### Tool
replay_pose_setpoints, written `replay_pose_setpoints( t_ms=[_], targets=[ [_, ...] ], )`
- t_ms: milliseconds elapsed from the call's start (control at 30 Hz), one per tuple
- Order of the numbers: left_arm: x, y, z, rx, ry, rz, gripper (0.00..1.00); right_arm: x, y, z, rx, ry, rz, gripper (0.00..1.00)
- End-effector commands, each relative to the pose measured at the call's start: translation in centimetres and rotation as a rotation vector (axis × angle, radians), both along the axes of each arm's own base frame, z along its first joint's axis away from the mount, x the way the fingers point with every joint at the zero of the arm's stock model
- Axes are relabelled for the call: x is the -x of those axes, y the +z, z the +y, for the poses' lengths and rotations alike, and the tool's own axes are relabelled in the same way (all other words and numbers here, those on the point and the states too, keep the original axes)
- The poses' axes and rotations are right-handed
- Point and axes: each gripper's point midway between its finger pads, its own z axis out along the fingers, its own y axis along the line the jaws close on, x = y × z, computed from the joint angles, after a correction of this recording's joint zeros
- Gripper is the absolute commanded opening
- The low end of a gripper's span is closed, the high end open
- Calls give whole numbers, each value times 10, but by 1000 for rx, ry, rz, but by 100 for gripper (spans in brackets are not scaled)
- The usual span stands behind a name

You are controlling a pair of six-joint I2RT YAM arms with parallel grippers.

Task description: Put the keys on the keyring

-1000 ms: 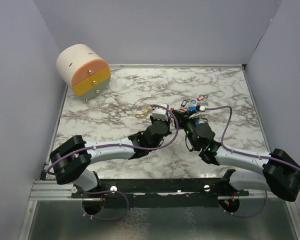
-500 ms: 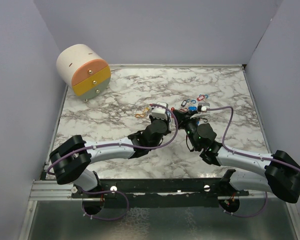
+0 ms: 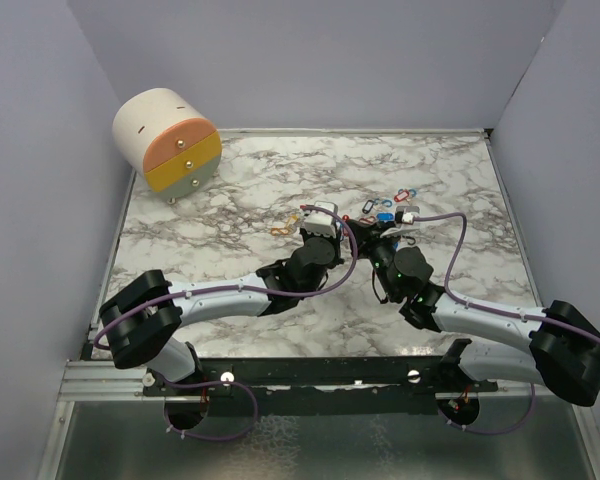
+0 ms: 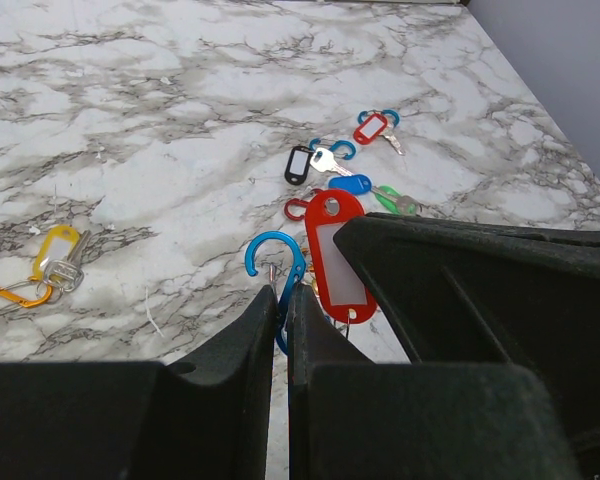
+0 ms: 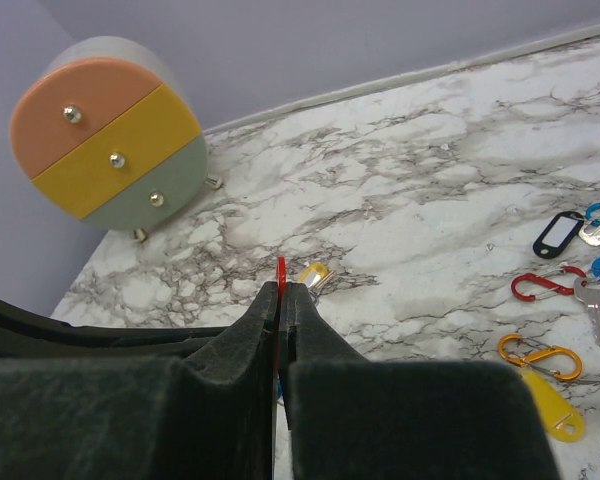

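My left gripper (image 4: 281, 292) is shut on a blue carabiner keyring (image 4: 277, 262) and holds it well above the marble table. My right gripper (image 5: 281, 288) is shut on a red-tagged key, seen edge-on in its own view; the red tag (image 4: 332, 255) lies right beside the blue carabiner. In the top view the two grippers (image 3: 325, 222) (image 3: 375, 240) meet at the table's middle. More keys lie beyond: a black tag (image 4: 298, 165), a blue tag (image 4: 352, 185), a green tag (image 4: 385, 200) and a red tag (image 4: 370, 127).
A yellow-tagged key (image 4: 58, 245) with an orange carabiner (image 4: 5, 297) lies to the left. Another orange carabiner (image 5: 540, 355) with a yellow tag and a red carabiner (image 5: 540, 285) lie to the right. A round drawer unit (image 3: 168, 140) stands at the back left corner.
The left gripper has shifted very slightly with the blue carabiner. Both grips are unchanged.
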Motion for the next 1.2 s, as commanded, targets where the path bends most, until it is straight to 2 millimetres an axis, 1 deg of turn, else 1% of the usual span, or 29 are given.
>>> replay_pose_setpoints(
  t_ms=[0, 167, 467, 1167],
  targets=[
    [-3, 14, -4, 41, -10, -21, 0, 1, -2, -6, -3, -22, 8, 1],
    [-2, 13, 3, 38, 10, -24, 0, 1, -2, -8, -2, -35, 13, 1],
    [1, 14, 12, 43, 19, -27, 0, -1, -2, -11, -5, -53, 16, 1],
    [5, 10, 0, 40, -41, -12, 0, -3, -1, -10, -6, -60, 14, 1]
  ],
)
